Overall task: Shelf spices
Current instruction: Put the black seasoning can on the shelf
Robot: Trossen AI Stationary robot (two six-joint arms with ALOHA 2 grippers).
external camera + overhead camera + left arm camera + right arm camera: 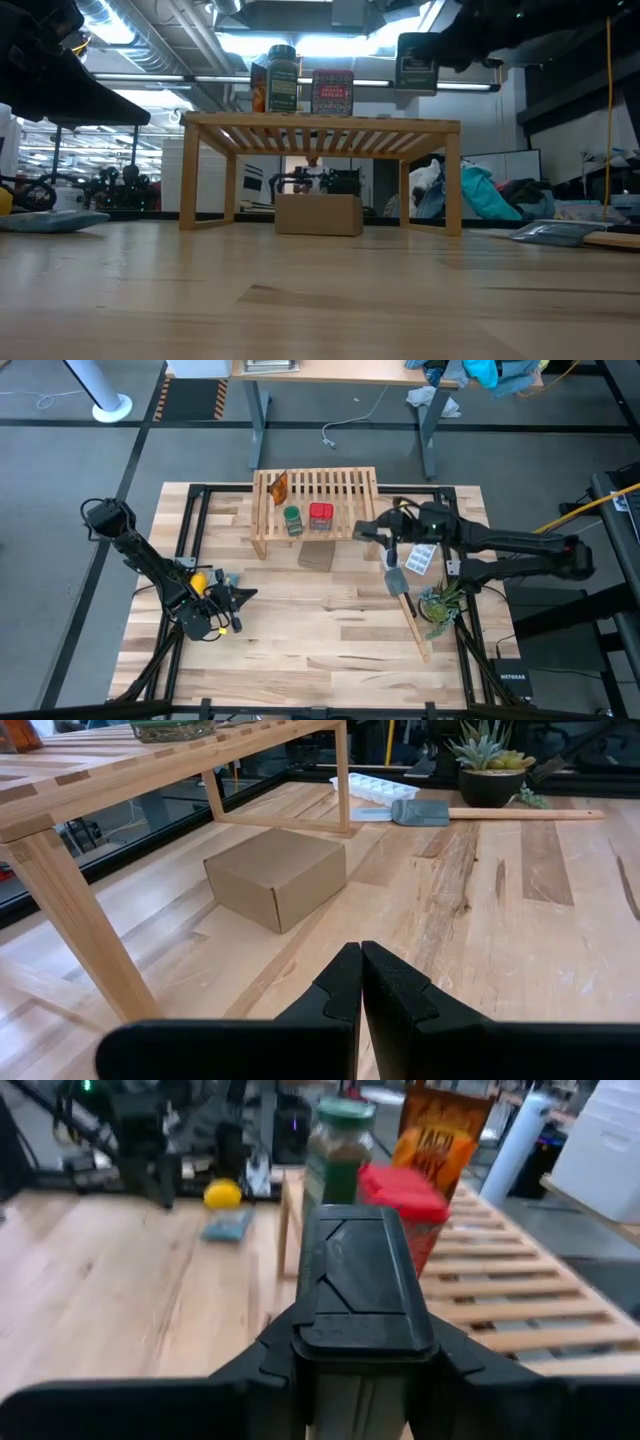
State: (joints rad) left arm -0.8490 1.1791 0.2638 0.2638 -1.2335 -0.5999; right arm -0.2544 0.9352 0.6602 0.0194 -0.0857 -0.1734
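Observation:
The light-wood shelf [315,495] [320,125] stands at the table's far side. On its slatted top stand the orange packet [280,487] [445,1125], the green jar [292,520] [282,78] and the red jar [320,515] [332,92] [405,1200]. My right gripper [366,532] [365,1335] is shut on the dark grey-black jar [415,62] [365,1275], which hangs in the air over the shelf's right end. My left gripper [248,596] [360,965] is shut and holds nothing; it hovers low over the table's left half, pointing right, across the table. My right gripper pinches the dark jar between its two fingers [280,1345], which sit on opposite sides of the body just below the lid [365,1320]. The fingers come about level from the table's right side. The jar is upright and lifted clear above the shelf top.
A cardboard box [316,555] [280,875] sits on the table at the shelf's near edge. To the right lie a white ice-cube tray [422,558], a spatula [400,582] and a small potted plant [440,605]. Bare planks fill the table's middle and near part.

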